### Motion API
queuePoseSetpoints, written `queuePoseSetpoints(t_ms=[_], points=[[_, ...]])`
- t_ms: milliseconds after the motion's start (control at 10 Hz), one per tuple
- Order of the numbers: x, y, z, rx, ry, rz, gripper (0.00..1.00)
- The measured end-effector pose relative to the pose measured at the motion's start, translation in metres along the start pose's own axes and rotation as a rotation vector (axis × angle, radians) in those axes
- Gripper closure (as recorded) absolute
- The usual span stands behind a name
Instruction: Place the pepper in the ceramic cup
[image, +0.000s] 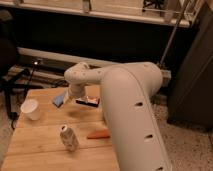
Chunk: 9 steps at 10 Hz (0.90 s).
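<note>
Pincer (86, 101) hovers spread apart over the table (35, 147); pepper (98, 133) lies near the can (69, 138)

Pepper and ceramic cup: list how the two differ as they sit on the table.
The pepper is orange-red; the ceramic cup is white. The pepper is long and lies flat; the ceramic cup is round and stands upright. Both rest on the wooden table, untouched; the open gripper hangs over the table behind the pepper, holding neither.
</note>
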Motion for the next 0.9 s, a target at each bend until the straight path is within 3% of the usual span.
queuePoseSetpoints(t_ms=[900], points=[[0.0005,0.0001,-0.0002,0.003,0.003,-0.012,0.2]])
